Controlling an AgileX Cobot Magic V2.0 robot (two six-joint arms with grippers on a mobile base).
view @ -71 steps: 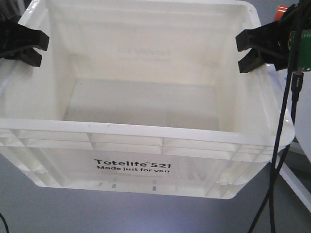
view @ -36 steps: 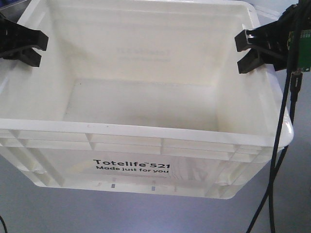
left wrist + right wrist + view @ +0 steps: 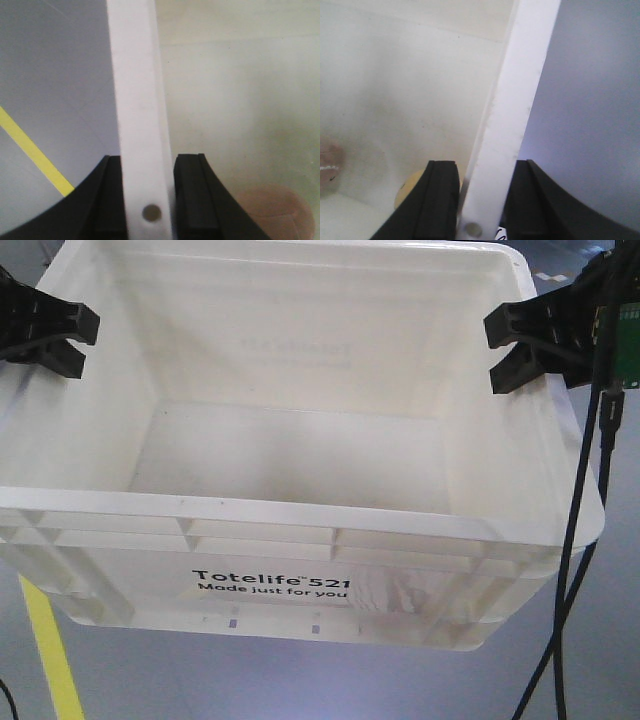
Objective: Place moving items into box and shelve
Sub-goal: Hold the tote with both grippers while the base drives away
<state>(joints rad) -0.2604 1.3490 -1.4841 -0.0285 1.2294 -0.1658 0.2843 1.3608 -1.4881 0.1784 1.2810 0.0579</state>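
Observation:
The box (image 3: 300, 530), white with "Totelife 521" printed on its front, hangs above the grey floor between my two grippers. My left gripper (image 3: 50, 332) is shut on the box's left rim (image 3: 140, 100), one black finger on each side of it. On the opposite side my right gripper (image 3: 518, 345) is shut on the right rim (image 3: 520, 90) the same way. The wrist views show a tan round thing (image 3: 407, 192) and a pinkish-brown round thing (image 3: 272, 210) low inside the box. From the front, the part of the bottom in view looks bare.
A yellow line (image 3: 45, 640) is painted on the grey floor under the box's left side and also shows in the left wrist view as the yellow line (image 3: 30, 150). Black cables (image 3: 575, 540) hang down at the right, below a green circuit board (image 3: 628, 340).
The floor under the box has shifted and a yellow line has come into view at the lower left. Both grippers keep the same hold on the box.

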